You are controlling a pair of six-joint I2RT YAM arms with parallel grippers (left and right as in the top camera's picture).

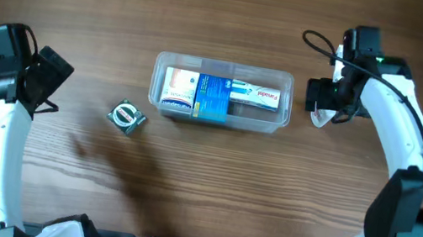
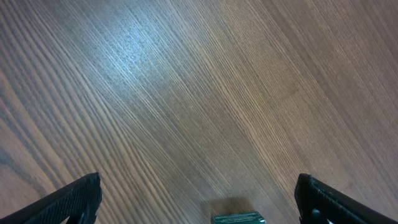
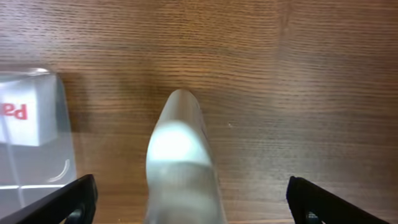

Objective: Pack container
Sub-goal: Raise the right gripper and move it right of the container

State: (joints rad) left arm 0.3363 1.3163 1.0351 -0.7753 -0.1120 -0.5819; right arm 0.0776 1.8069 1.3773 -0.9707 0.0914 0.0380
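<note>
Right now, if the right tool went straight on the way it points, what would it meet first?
Probably the white rounded object in the gap of the open right tool, with the wooden table behind it; depth is unclear.

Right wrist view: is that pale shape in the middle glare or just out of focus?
Right wrist: the pale object is blurred and overexposed on top, too close to identify; the container wall and the table grain are sharp. Left wrist: a bright sheen on the wood, no blur. Overhead: even light, soft shadows.
</note>
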